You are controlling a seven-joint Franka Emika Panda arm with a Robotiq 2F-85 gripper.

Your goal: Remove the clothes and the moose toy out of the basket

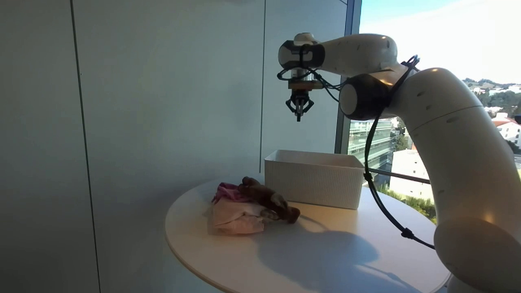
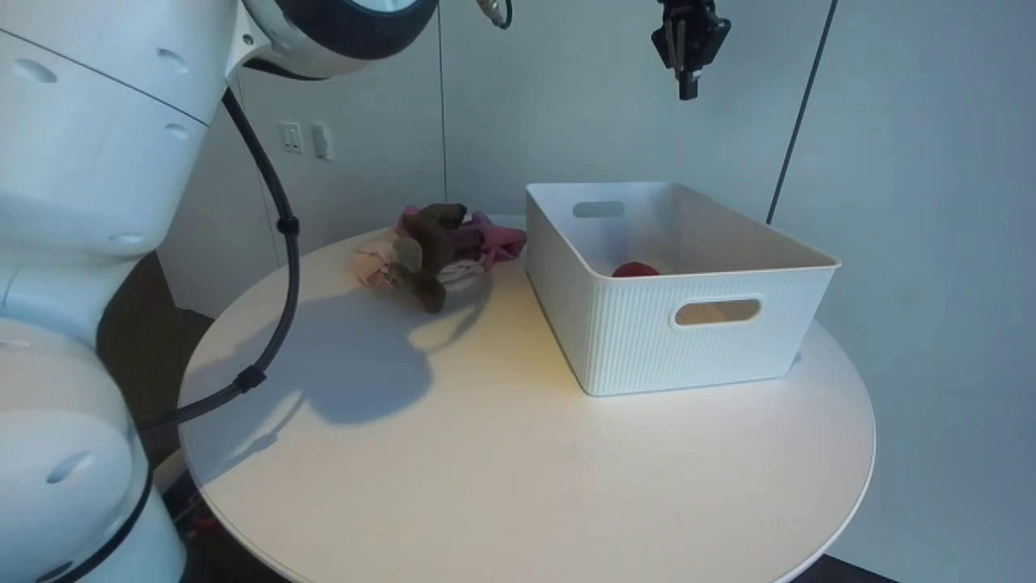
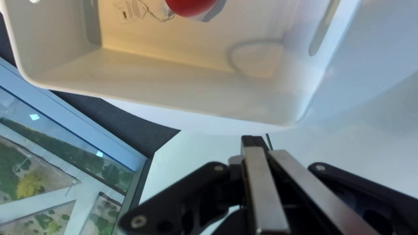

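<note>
The claw (image 1: pixel 299 119) hangs closed and empty above the basket (image 1: pixel 313 183), which stands near the edge of the desk (image 2: pixel 518 486) by the window (image 1: pixel 468 44). Outside it, toward the edge facing the wall (image 1: pixel 167 101), the moose toy (image 1: pixel 268 198) lies on the clothes (image 1: pixel 238 217): likely light, soft, best pinched mid-body or by a fold. Basket walls could obstruct; a red object (image 3: pixel 191 6) sits inside.

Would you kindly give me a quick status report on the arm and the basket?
Gripper shut, holding nothing, raised higher than basket. Clothes and moose toy out on table. Red round thing inside basket, apparently not in the way.
</note>
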